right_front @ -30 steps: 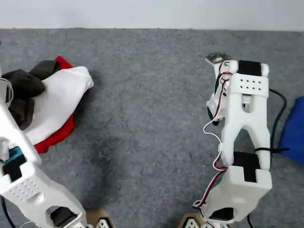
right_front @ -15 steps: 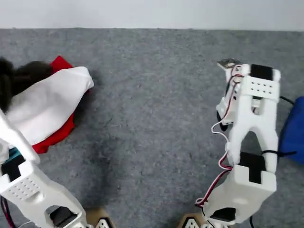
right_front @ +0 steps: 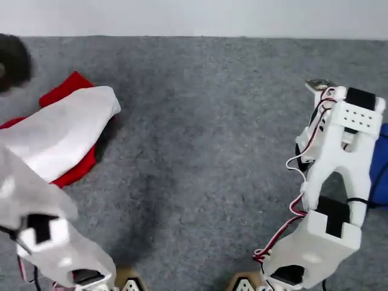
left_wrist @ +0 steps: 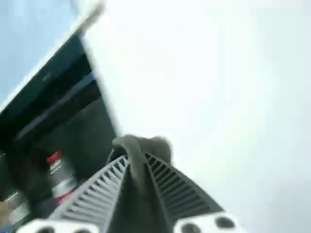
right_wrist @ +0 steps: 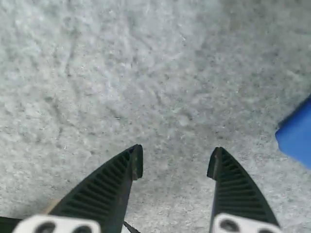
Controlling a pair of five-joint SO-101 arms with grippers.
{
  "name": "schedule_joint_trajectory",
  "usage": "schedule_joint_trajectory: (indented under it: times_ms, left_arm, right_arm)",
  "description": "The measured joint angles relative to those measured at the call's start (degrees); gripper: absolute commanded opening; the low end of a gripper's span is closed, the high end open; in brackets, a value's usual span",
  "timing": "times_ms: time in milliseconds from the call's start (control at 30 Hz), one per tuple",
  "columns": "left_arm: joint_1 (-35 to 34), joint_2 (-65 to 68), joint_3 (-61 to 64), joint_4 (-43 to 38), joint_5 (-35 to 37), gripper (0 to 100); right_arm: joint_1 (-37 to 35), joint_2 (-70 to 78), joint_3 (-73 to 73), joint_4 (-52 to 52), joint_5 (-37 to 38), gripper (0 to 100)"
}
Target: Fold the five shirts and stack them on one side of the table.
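Fabric of the dark shirt (left_wrist: pixel 141 145) was pinched in the closed left gripper (left_wrist: pixel 137 160) and held off the table (right_front: pixel 206 151) at its far left. The right gripper (right_wrist: pixel 175 162) was partly open over bare table, near the blue shirt (right_wrist: pixel 296 133). The white shirt (right_front: pixel 66 130) lay on the red shirt (right_front: pixel 65 91). The dark shirt would best be laid flat mid-table, with a second corner taken by the free gripper before any fold.
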Motion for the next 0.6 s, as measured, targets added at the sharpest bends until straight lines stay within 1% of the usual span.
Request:
schedule_joint_trajectory:
  times_ms: [100,200,233,267,333,400,467,533,600]
  left_arm:
    - [12.4,-5.1,-0.09,7.65,-0.18,1]
    - [25.67,-7.3,0.26,18.9,-1.23,1]
    - [29.1,-7.38,1.14,22.59,-1.49,1]
    - [31.03,-7.03,2.73,25.14,-1.49,1]
    - [31.65,-5.1,7.74,27.16,-1.49,3]
    - [31.21,-2.99,13.36,27.87,0.26,10]
    - [29.98,-0.97,18.46,27.87,4.57,20]
    - [28.04,1.14,22.59,27.87,10.81,28]
    - [24.88,3.43,26.46,27.96,17.58,30]
  right_arm:
    - [0.0,0.0,0.0,0.0,0.0,23.1]
    - [0.0,0.0,0.0,0.0,0.0,23.1]
    - [0.0,0.0,0.0,0.0,0.0,23.2]
    - [0.0,0.0,0.0,0.0,0.0,23.3]
    - [0.0,0.0,0.0,0.0,0.0,23.4]
    - [0.0,0.0,0.0,0.0,0.0,23.8]
    - [0.0,0.0,0.0,0.0,0.0,28.2]
    - [0.0,0.0,0.0,0.0,0.0,35.8]
    - [0.0,0.0,0.0,0.0,0.0,42.9]
